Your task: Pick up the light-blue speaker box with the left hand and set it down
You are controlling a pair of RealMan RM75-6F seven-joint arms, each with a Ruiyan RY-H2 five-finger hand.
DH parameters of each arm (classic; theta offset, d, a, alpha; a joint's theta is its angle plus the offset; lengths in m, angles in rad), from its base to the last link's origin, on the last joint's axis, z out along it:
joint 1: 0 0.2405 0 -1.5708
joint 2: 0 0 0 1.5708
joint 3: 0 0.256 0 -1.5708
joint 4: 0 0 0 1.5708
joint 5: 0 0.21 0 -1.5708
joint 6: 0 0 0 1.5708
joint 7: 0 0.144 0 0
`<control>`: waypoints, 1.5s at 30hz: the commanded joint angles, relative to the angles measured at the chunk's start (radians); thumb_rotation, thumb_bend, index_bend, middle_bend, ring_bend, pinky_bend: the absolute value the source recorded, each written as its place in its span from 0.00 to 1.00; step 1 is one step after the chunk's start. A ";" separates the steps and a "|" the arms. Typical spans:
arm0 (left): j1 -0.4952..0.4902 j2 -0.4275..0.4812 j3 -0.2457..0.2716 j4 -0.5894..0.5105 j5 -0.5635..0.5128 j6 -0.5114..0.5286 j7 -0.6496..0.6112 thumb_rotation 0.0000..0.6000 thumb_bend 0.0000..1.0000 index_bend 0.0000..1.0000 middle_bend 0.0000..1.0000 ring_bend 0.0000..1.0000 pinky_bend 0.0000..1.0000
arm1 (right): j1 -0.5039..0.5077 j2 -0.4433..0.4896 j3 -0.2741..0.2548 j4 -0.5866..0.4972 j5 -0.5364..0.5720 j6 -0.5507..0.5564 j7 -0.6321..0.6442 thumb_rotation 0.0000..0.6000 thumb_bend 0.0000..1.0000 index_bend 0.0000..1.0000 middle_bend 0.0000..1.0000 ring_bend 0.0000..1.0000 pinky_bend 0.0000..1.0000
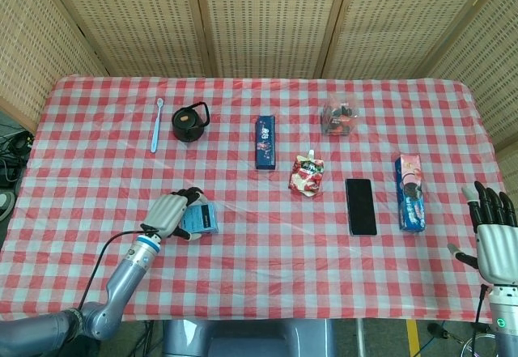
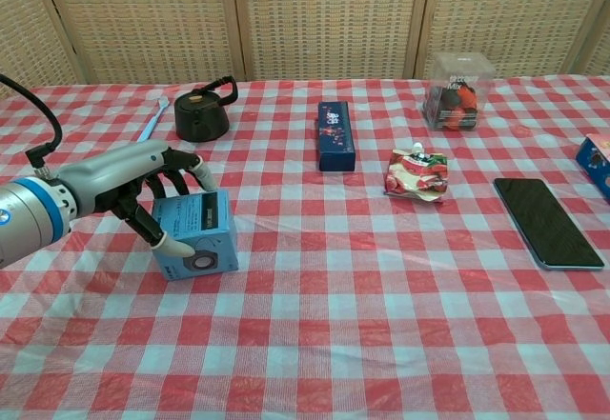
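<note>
1. Speaker box (image 2: pixel 195 233) sits on the checked tablecloth (image 1: pixel 243 235), near front-left of the table, well apart from the other items. It looks flat on the cloth, not lifted yet.
2. Left hand (image 2: pixel 143 187) comes at it from the box's left side w/ fingers curled over the top-rear edge and thumb tip pressed on the front face by the printed speaker ring. Reads as a closing pinch across the box; whether the grip is firm enough to lift, can't tell.
3. Why that hold, I'd guess: box is small and cube-ish, so thumb vs. fingers on opposite faces is the natural clamp, and the side approach keeps the forearm low over bare cloth.
4. Right hand (image 1: pixel 492 235) hovers off the table's right edge, fingers spread, holding nothing. Likely parked there since the task is left-hand only.
5. Kettle (image 2: pixel 202 112) and toothbrush (image 2: pixel 150 127) lie behind the box, apart from it, so a straight-up lift shouldn't hit them.
</note>
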 commanded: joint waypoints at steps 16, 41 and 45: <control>-0.064 0.426 -0.048 -0.232 0.105 -0.273 -0.400 1.00 0.25 0.55 0.38 0.39 0.45 | 0.008 -0.012 -0.001 0.005 0.010 -0.015 -0.021 1.00 0.00 0.00 0.00 0.00 0.00; -0.242 0.549 -0.082 -0.071 0.159 -0.939 -0.807 1.00 0.36 0.55 0.38 0.40 0.44 | 0.014 -0.028 0.001 0.018 0.028 -0.029 -0.045 1.00 0.00 0.00 0.00 0.00 0.00; -0.250 0.521 -0.077 -0.020 0.138 -0.968 -0.777 1.00 0.36 0.46 0.28 0.31 0.24 | 0.014 -0.028 0.000 0.020 0.031 -0.031 -0.044 1.00 0.00 0.00 0.00 0.00 0.00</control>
